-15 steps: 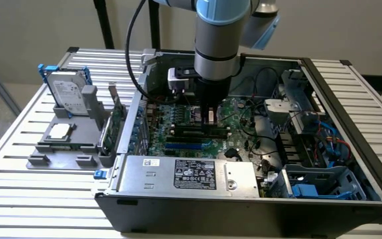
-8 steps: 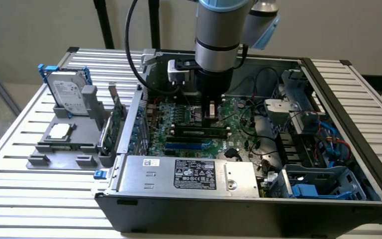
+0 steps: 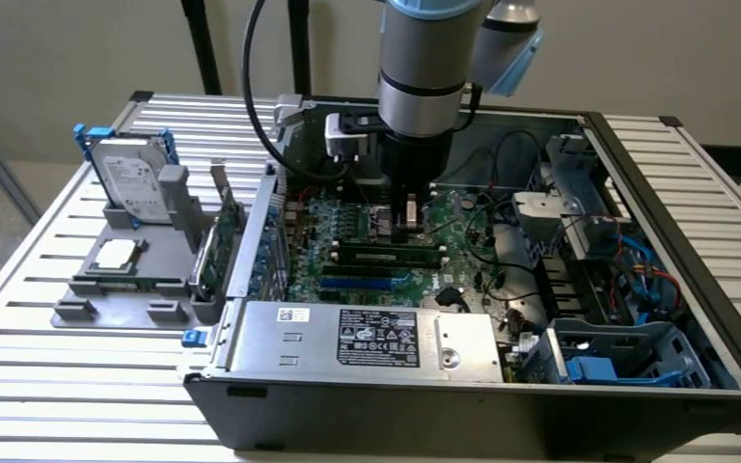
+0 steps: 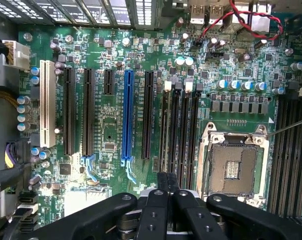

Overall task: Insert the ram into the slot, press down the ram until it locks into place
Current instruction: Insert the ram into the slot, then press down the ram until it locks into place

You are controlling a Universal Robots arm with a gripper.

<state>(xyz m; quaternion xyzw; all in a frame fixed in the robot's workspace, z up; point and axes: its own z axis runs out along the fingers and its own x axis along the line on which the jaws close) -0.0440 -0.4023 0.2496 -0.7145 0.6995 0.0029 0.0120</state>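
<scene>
Open room round the claw above the motherboard — cables crowd the exterior view's right; power supply nearby.

The motherboard is green, the memory slots black, one expansion slot blue, another slot white, and the gripper black.

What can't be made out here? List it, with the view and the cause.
1. Wrist view: one end of the slot is hidden behind the gripper.
2. Exterior view: whether the ram is clipped in; its end clips are too small to tell.
3. Wrist view: the sockets beyond the processor socket are cut off by the picture's edge.
</scene>
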